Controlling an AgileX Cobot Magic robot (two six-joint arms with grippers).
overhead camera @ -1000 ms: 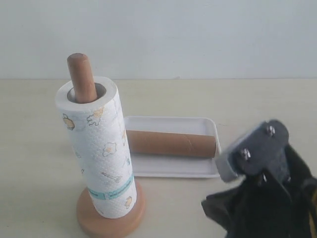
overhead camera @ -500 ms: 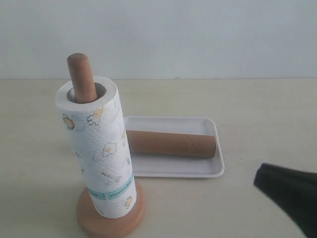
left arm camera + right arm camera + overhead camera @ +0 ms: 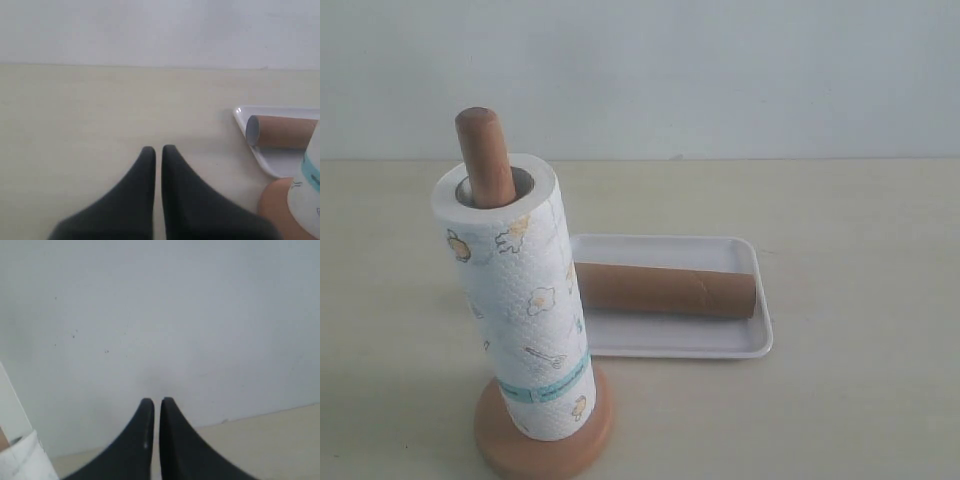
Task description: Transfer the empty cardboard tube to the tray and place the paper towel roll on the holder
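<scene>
The paper towel roll stands upright on the wooden holder, whose dowel pokes out of its core and whose disc base rests on the table. The empty cardboard tube lies on its side in the white tray. Neither arm shows in the exterior view. In the left wrist view my left gripper is shut and empty above bare table, with the tube, tray and roll off to one side. My right gripper is shut and empty, facing the wall.
A pale wall runs behind the beige table. In the right wrist view a strip of white paper roll shows at the frame's edge.
The right arm, in the lower right of the exterior view a second ago, has drawn back out of that view. The roll, holder, tube and tray have not moved.
</scene>
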